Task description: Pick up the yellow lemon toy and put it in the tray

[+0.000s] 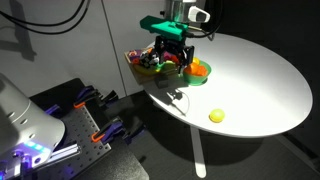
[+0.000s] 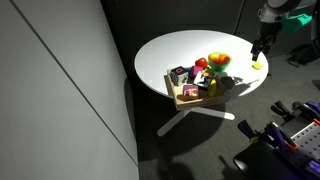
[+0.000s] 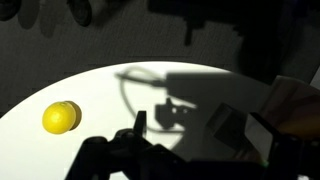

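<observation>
- The small, roundish pale-yellow plastic lemon toy (image 1: 216, 115) lies alone on the bare top of the round white table (image 1: 255, 70), near its rim and well apart from everything else.
- In the wrist view the lemon toy (image 3: 60, 117) sits to the left of the fingers and a little ahead of them, so the next move looks like a sideways shift to that side, then a descent.
- It shows no clear long axis, so I judge that no particular jaw angle is called for.
- The dark two-finger gripper (image 1: 172, 58) hangs high above the table, holding nothing. Its fingers stand apart, though in the wrist view they are only dark silhouettes along the bottom edge (image 3: 185, 160).
- The shallow rectangular tan, wooden-looking tray (image 2: 188, 99) rests on the other side of the gripper from the lemon, crowded with coloured toys (image 2: 205, 72).
- Count: one lemon, one tray, one arm. The toys in the tray are too tightly packed to count.
</observation>
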`<control>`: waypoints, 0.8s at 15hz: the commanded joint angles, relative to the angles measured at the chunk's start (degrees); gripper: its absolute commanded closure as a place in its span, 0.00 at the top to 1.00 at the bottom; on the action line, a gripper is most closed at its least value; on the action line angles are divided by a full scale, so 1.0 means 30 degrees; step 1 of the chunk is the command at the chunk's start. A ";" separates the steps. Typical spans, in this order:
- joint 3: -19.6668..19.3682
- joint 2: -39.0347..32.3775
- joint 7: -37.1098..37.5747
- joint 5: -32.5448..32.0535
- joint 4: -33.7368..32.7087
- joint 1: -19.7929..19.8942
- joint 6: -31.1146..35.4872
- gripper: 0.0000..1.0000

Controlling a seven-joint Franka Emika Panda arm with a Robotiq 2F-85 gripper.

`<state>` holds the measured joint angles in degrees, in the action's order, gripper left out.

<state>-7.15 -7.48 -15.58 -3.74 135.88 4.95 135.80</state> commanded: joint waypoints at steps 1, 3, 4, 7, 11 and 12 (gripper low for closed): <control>-0.0043 -0.1555 0.0799 -0.0289 -0.1148 0.0485 0.0382 1.00; -0.0139 -0.2343 0.1414 -0.0322 -0.1569 0.0648 0.0744 1.00; -0.0191 -0.2705 0.1740 -0.0301 -0.1753 0.0719 0.1072 1.00; -0.0431 -0.3810 0.2796 -0.0314 -0.2342 0.0817 0.1919 1.00; -0.0779 -0.4793 0.4102 -0.0402 -0.2908 0.0744 0.2702 1.00; -0.0819 -0.4946 0.4294 -0.0369 -0.3032 0.0739 0.2738 1.00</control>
<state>-9.21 -20.46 -5.73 -3.89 128.95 6.98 143.35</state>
